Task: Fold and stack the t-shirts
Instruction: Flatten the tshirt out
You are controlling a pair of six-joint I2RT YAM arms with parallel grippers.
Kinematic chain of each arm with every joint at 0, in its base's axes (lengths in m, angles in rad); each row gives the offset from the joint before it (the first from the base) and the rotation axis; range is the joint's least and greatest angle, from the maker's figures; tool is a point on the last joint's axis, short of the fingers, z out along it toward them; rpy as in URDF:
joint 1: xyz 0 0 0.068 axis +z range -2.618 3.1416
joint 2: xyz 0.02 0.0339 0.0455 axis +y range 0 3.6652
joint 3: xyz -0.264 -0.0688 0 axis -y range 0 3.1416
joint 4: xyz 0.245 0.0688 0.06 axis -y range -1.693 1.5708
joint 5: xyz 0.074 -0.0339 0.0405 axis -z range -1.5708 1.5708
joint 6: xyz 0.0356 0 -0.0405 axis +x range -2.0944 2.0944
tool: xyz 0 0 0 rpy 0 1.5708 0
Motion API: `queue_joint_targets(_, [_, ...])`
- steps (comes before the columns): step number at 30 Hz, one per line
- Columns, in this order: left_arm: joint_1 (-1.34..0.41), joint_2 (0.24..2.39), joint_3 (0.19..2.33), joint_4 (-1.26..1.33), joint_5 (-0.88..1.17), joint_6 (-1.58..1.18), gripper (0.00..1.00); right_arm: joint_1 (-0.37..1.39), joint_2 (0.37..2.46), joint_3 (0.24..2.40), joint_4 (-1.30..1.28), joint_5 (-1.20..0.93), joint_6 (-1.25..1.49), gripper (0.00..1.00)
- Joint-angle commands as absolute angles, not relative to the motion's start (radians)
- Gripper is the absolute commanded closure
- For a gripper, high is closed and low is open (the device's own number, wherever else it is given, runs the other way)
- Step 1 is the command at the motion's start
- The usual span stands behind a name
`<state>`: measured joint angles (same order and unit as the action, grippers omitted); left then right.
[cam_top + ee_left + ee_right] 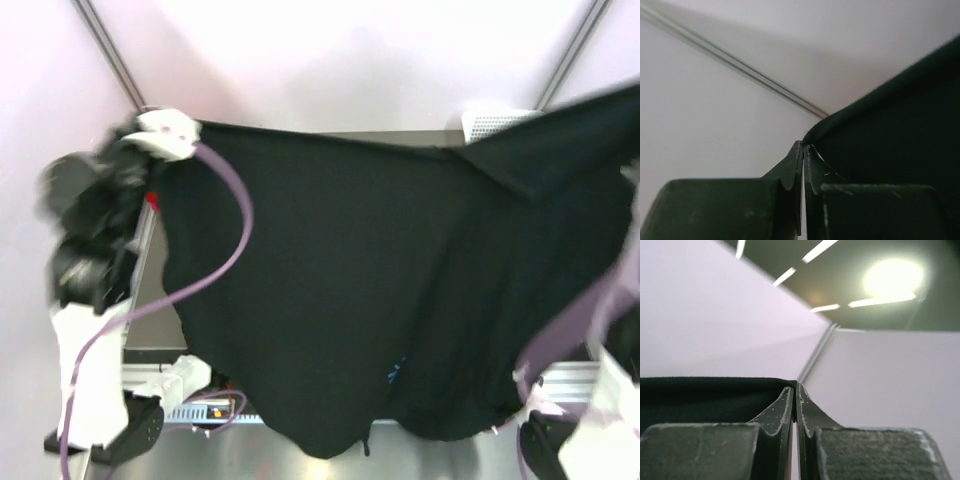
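T-shirt (350,280), black, pinched by left claw (803,149), right claw (795,389); blue mark (396,373) unreadable.

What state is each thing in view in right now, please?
black t-shirt: unfolded, lifted and spread wide between both grippers.
left gripper: shut on the shirt's edge.
right gripper: shut on the shirt's edge.
white mesh basket: mostly hidden behind the shirt, contents not visible.
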<state>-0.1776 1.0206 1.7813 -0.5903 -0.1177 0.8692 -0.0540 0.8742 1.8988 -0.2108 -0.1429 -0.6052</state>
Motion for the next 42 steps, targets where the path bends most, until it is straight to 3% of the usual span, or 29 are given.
queue_joint_targets(1, [-0.169, 1.06, 1.565, -0.623, -0.193, 0.922, 1.0, -0.043, 0.989, 1.688, -0.213, -0.189, -0.653, 1.0])
queue_joint_targets(6, [-0.138, 1.127, 1.187, -0.396, -0.157, 1.006, 1.0, -0.041, 1.087, 1.43, -0.206, -0.262, -0.695, 1.0])
queue_joint_targets(11, [-0.1, 1.371, 1.1, -0.259, -0.098, 1.017, 1.0, -0.017, 1.316, 1.341, -0.199, -0.258, -0.787, 1.0])
queue_joint_targets(20, [-0.069, 1.862, 1.415, -0.238, -0.14, 1.063, 1.0, 0.074, 1.813, 1.592, -0.163, -0.128, -0.842, 1.0])
queue_joint_targets(27, [-0.068, 2.097, 1.655, -0.138, -0.205, 1.1, 1.0, 0.081, 2.204, 2.079, -0.192, -0.092, -0.804, 1.0])
queue_joint_targets(30, [-0.067, 2.192, 1.759, -0.094, -0.244, 1.12, 1.0, 0.089, 2.305, 2.207, -0.181, -0.075, -0.811, 1.0])
queue_joint_targets(42, [-0.058, 2.404, 1.993, 0.113, -0.296, 1.111, 1.0, 0.094, 2.411, 2.281, 0.078, 0.04, -0.77, 1.0])
